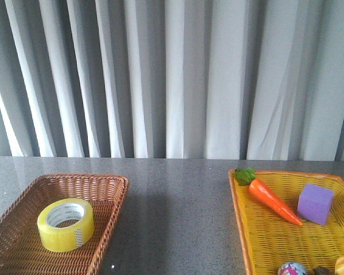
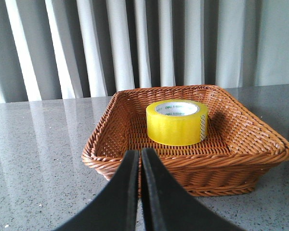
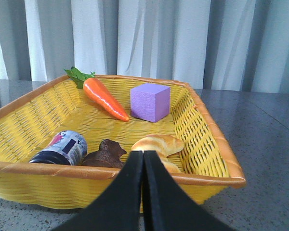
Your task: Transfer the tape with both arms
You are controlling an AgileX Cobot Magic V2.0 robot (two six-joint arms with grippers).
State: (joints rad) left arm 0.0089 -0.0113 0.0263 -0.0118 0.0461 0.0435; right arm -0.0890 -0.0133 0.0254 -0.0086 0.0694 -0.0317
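Left gripper [image 2: 139, 161]: fingers pressed together, holding nothing, hovering just short of the near rim of the brown basket [image 2: 135, 159]. Right gripper [image 3: 143, 161]: fingers likewise together and empty, at the near rim of the yellow basket [image 3: 202, 139]. Neither arm shows in the front view.

Tape [image 1: 66, 224]: lies flat, core hole up, inside the brown basket [image 1: 112, 195] on the left of the table [image 1: 178, 212], untouched.

Yellow basket on the right, well apart from the brown one. Near end: a can [image 3: 62, 149] on its side, a dark brown lump [image 3: 106, 154], a croissant [image 3: 159, 144]. Far end: carrot [image 1: 272, 200], with the purple cube [image 1: 315, 203] just right of it.

Beyond the table, a grey curtain [image 1: 172, 74].
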